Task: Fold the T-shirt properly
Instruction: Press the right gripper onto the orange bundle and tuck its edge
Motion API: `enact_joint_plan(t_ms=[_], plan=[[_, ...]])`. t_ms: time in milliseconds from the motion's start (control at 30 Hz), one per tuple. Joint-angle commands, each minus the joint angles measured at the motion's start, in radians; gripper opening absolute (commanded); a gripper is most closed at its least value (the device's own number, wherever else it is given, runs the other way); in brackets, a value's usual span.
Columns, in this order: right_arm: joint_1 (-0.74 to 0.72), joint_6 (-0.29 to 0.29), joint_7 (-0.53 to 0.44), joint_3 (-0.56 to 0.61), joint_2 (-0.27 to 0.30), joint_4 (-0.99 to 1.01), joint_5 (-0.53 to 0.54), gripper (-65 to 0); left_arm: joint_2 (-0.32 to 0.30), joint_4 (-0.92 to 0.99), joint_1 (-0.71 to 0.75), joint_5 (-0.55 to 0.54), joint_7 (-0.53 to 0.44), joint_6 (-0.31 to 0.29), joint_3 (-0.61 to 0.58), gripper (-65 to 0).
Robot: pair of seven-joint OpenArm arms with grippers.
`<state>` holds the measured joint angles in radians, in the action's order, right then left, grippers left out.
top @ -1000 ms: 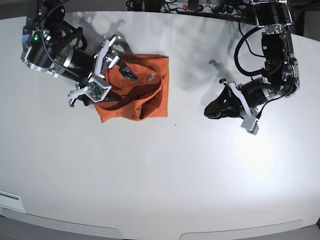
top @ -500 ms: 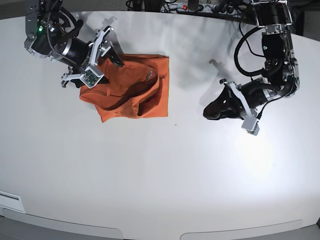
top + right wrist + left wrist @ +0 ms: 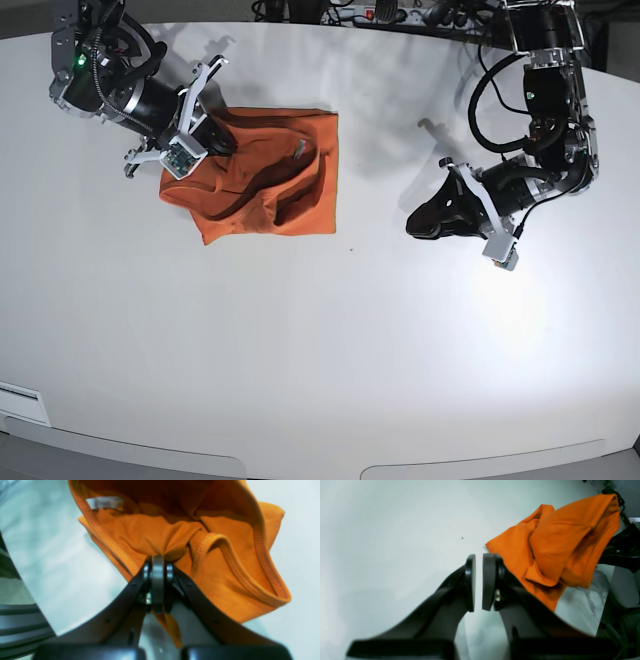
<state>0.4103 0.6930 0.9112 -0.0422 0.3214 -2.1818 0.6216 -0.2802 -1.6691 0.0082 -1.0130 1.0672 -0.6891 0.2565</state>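
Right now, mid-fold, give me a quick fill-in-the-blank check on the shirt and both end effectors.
1. The right end effector is shut on the ____ T-shirt.
2. The left end effector holds ____; its pads stand slightly apart.
3. In the base view, the T-shirt lies on the ____ side of the table.
4. Inside the neckline sits a white ____.

Missing words: orange; nothing; left; label

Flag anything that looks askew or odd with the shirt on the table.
The T-shirt lies bunched and rumpled, not flat: its left part is pulled up into ridges where the right claw pinches a fold near the neckline. The left claw holds nothing.
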Motion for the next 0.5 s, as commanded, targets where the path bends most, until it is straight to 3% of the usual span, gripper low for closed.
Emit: enact_joint_plan(t_ms=[0,167,467], plan=[[-0.004,0.005,-0.025,-0.004,0.008,-0.044,0.057,-65.0,-0.008,-0.018,-0.017,-0.025,-0.019,-0.009,0.006,-57.7],[-0.003,0.003,-0.012,-0.003,0.000,-0.150,0.174,-65.0,-0.008,-0.018,-0.016,-0.040,-0.019,-0.009,0.006,-57.7],[0.025,0.005,0.025,0.053,-0.143,-0.160,0.235,-65.0,-0.008,-0.018,-0.017,-0.053,-0.019,-0.009,0.006,-57.7]])
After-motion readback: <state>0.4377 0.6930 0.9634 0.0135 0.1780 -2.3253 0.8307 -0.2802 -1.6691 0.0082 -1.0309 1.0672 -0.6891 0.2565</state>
